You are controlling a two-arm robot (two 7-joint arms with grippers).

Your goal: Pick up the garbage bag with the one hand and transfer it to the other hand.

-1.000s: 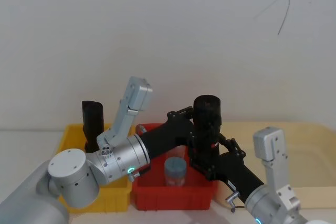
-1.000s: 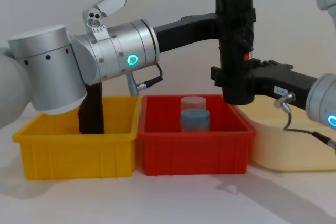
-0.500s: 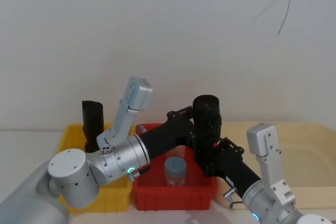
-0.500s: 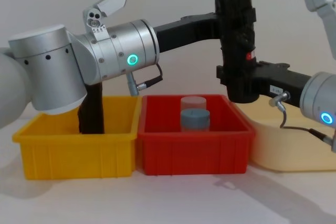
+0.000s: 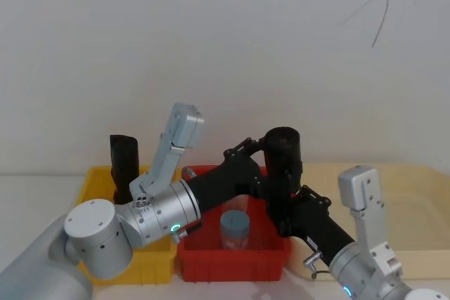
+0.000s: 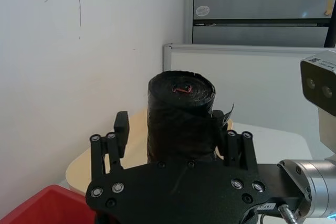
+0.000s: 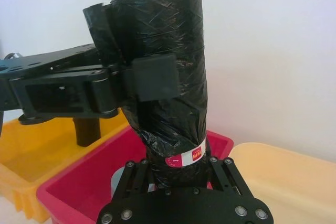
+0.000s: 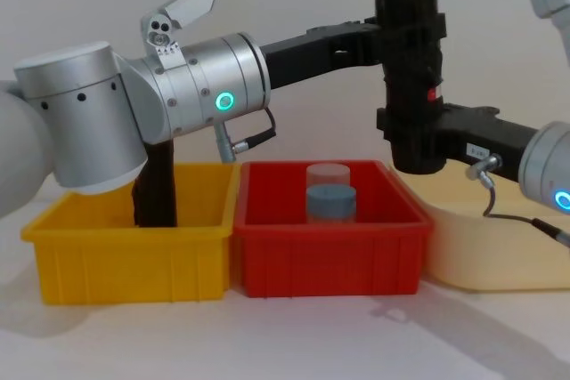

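Chest view: the garbage bag (image 8: 411, 68), a thick black roll, hangs nearly upright in the air over the right end of the red bin (image 8: 267, 260), its lower end above the rim and not touching it. The left gripper (image 8: 408, 28), long and black on a silver joint with a green-lit ring, reaches in from the left and straddles the upper part of the roll. In the left wrist view one of its fingers (image 6: 122, 127) stands apart from the roll with a strip of background between them, while the other lies close against the far side. This pincer is therefore slightly open, flanking the roll rather than clamping it. The right gripper (image 8: 415, 131), black with a small white label on its side, comes in from the right. It is closed on the lower half of the roll, just under the band (image 7: 184, 157) that bears the red mark, and carries it. Inside the red bin stand a clear cup (image 8: 330, 173) and, in front of it, a grey-blue container (image 8: 330, 203). The yellow bin (image 8: 134, 260) touches the red one on the left and holds a slimmer black roll (image 8: 156, 186), upright and partly hidden by the left arm. A beige tray (image 8: 481, 251) lies just right of the red bin, all on a white table (image 8: 294, 335).
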